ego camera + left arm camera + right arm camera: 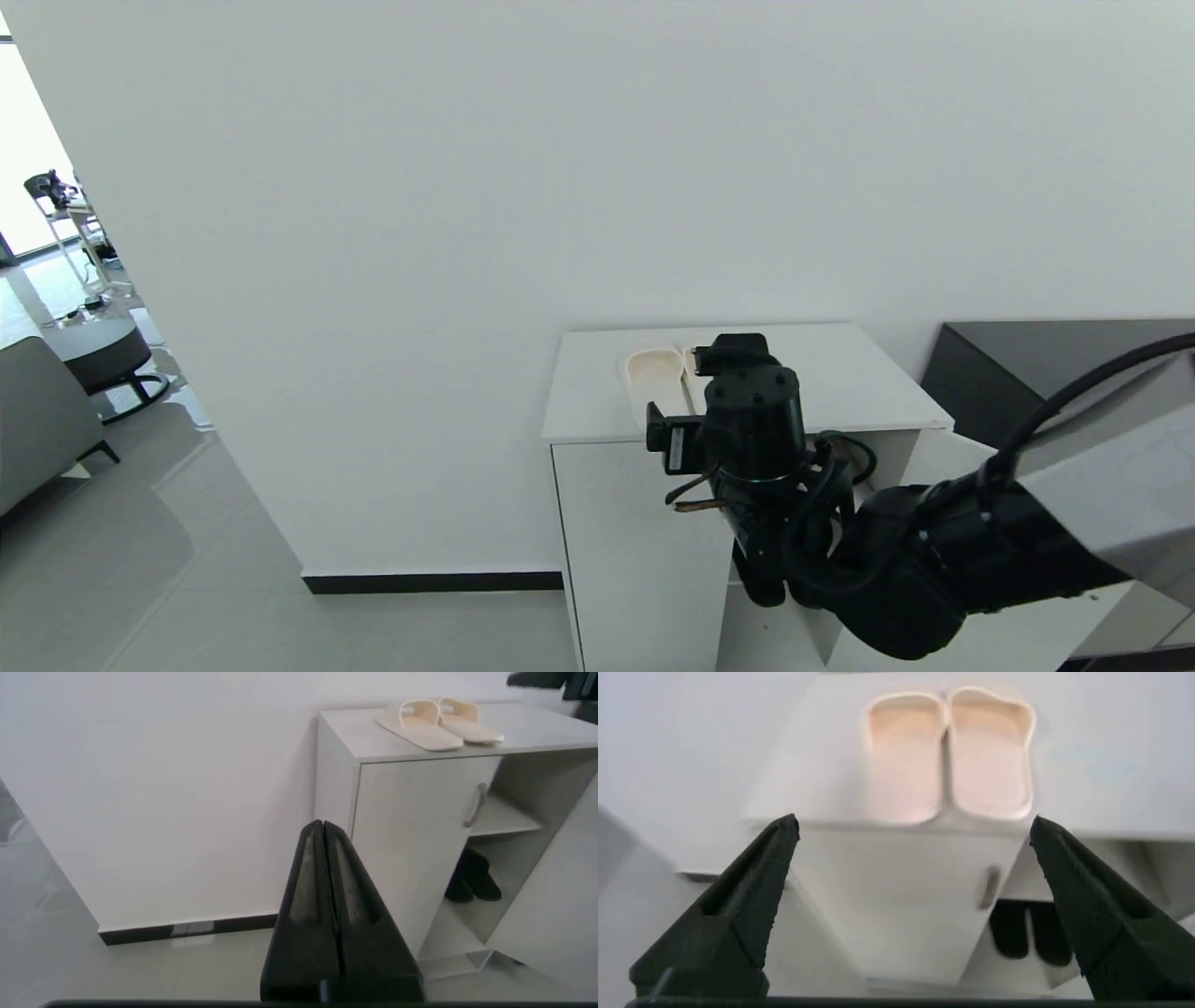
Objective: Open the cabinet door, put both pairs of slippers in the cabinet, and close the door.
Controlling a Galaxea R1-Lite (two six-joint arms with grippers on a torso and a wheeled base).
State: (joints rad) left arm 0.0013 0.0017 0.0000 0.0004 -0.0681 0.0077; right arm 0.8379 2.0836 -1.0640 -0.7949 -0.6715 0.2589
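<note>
A pair of cream slippers (653,373) (948,751) (439,721) lies side by side on top of the white cabinet (579,411). My right gripper (912,826) hovers open in front of and above the cabinet, its fingers spread wide and clear of the pair. The cabinet's left door (411,849) is shut, and its right side stands open. A black pair of slippers (472,873) (1029,933) rests on a lower shelf inside. My left gripper (322,826) is shut on nothing, low and to the cabinet's left, well away from it.
A white wall (467,233) backs the cabinet. A dark grey unit (1027,355) stands to its right. The opened right door (556,896) juts out beside the shelves. A grey sofa (37,420) and a round stool (103,355) are far left, with open floor (233,597) between.
</note>
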